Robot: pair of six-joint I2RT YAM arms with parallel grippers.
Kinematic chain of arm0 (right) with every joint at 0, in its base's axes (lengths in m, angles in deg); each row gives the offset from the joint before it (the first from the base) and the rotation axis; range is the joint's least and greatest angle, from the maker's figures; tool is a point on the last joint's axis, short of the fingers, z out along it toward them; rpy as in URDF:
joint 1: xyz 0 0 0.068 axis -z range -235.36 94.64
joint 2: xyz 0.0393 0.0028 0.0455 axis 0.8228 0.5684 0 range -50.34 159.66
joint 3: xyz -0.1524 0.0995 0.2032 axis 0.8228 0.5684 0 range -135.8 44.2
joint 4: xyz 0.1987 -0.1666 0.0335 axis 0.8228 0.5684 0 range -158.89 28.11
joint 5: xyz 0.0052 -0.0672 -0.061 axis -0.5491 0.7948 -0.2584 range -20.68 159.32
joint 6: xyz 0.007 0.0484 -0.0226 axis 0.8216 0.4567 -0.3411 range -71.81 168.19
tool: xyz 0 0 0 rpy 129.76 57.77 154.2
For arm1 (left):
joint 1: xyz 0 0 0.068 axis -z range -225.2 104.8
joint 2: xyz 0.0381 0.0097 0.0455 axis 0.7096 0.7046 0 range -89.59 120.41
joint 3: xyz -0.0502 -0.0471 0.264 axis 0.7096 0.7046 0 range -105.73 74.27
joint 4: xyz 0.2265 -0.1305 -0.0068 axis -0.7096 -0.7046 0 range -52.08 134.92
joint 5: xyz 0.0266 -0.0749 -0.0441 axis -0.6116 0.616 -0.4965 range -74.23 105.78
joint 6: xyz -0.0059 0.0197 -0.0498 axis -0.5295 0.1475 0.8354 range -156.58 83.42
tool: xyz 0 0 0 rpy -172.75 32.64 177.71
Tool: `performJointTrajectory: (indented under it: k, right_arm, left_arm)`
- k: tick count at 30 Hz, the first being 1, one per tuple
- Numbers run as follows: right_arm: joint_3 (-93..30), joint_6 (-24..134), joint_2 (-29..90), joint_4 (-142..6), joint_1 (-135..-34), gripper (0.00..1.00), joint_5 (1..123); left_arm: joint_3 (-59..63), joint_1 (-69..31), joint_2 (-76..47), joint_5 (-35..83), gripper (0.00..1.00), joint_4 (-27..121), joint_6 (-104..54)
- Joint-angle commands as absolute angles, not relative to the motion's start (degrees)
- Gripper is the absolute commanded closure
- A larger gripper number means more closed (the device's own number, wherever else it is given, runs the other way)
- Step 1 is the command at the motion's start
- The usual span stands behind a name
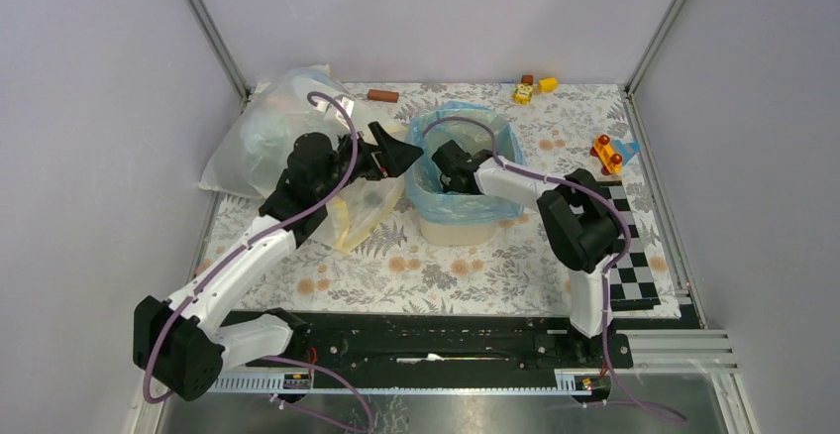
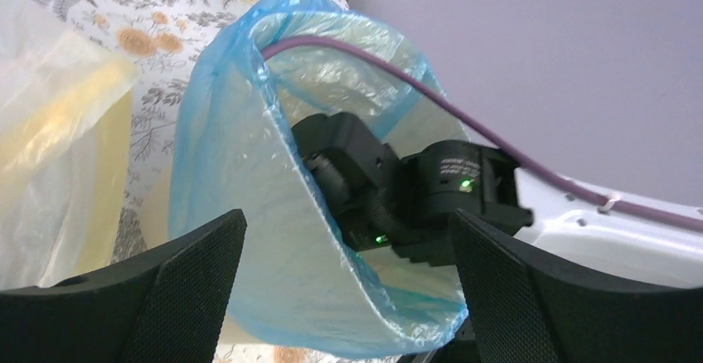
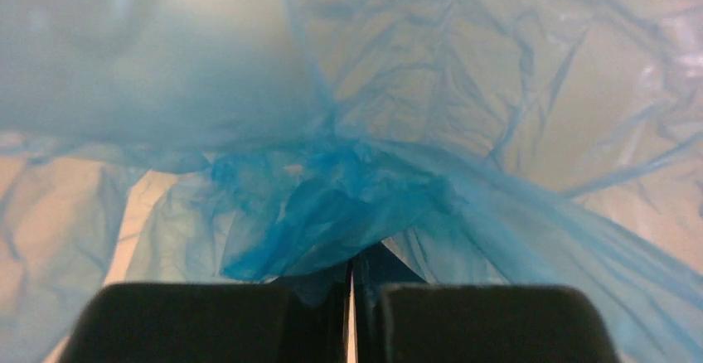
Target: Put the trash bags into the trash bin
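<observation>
Here, on floral counter (image 1: pixel 466 275), big clear-yellow bag (image 1: pixel 258 137) slumps far left. Cream trash bin (image 1: pixel 461 231) stands center w/ blue trash bag (image 1: pixel 441 127) lining it, edge draped over rim. Right gripper (image 3: pixel 350 284), deep inside bin, pinches bunched bag plastic btwn pressed-together fingers. Left gripper (image 1: pixel 401 154) hangs spread wide just beside bin's left rim.

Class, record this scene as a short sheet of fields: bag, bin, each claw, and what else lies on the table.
trash bag: light blue, lining the bin, edge folded over its rim
trash bin: cream, upright
right claw: shut, inside the bin, pinching bunched bag film
left claw: open, empty, beside the bin's left rim
other: large clear bag at left; small toys at back
</observation>
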State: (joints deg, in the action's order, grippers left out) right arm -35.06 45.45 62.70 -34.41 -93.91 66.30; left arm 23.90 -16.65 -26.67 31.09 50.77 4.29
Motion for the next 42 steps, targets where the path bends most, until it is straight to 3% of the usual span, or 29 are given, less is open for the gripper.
performJointTrajectory:
  k: [1,17,34,42]
  right_arm:
    - [-36.77,45.11,66.86,-31.41,-94.38,0.99,63.73]
    - [-37.02,46.99,52.80,-32.40,-94.31,0.91,64.57]
    - [-38.28,50.30,44.76,-33.25,-94.36,0.78,67.60]
    - [-38.18,53.15,46.14,-34.35,-94.30,0.73,71.52]
  left_arm:
    - [18.02,-16.82,-22.89,33.69,0.08,49.66,2.72]
    - [12.25,-16.64,-15.59,29.99,0.36,41.77,-2.92]
    - [10.84,-14.78,-14.69,26.42,0.45,38.68,-5.28]
    - [11.27,-13.80,-16.22,25.16,0.41,38.27,-5.66]
